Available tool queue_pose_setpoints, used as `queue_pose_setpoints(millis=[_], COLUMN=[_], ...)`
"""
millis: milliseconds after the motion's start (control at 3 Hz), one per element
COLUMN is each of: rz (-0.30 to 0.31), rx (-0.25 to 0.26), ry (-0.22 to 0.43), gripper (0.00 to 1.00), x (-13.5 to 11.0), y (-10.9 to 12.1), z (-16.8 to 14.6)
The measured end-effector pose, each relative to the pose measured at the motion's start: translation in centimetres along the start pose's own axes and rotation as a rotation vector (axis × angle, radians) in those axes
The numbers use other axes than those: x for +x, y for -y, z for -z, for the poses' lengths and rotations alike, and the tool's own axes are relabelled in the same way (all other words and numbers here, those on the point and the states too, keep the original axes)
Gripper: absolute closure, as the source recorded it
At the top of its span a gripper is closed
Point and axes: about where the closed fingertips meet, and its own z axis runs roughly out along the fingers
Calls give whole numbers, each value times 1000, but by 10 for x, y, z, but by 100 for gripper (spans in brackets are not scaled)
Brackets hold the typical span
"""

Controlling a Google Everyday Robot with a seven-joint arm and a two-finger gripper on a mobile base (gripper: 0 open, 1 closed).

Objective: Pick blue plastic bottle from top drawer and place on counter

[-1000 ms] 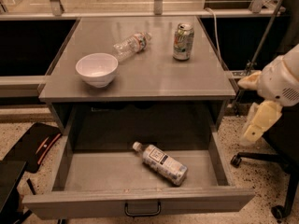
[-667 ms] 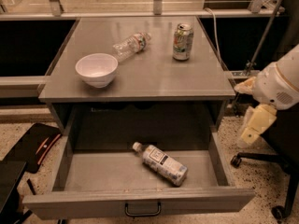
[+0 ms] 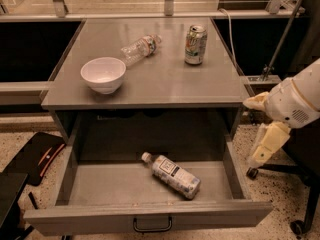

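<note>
Gripper off the bench's right edge; bottle lying in the open drawer.

We are seeing the fingers (image 3: pixel 269 141) standing apart with nothing between them. The gripper (image 3: pixel 250 133) is hanging just off the right edge of the bench, slightly above the level of the counter (image 3: pixel 165 79) and above the side wall of the top drawer (image 3: pixel 150 219), touching neither. The top drawer is standing open past the front edge. The blue plastic bottle (image 3: pixel 172 175) is lying on its side on the drawer floor, right of middle, white cap pointing back-left. On the counter we are noting a white bowl (image 3: pixel 103 74) near the front left corner, a clear crinkled bottle (image 3: pixel 140 48) lying behind it, and a drink can (image 3: pixel 195 45) upright toward the back right corner.
</note>
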Motion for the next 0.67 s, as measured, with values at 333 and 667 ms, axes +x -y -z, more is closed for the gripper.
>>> queue_pose_setpoints(millis=[333, 667], rz=[-22, -42], rx=[-44, -87], ry=[121, 118], gripper=[0, 0], x=[-15, -9], y=[-37, -54], z=[-36, -57])
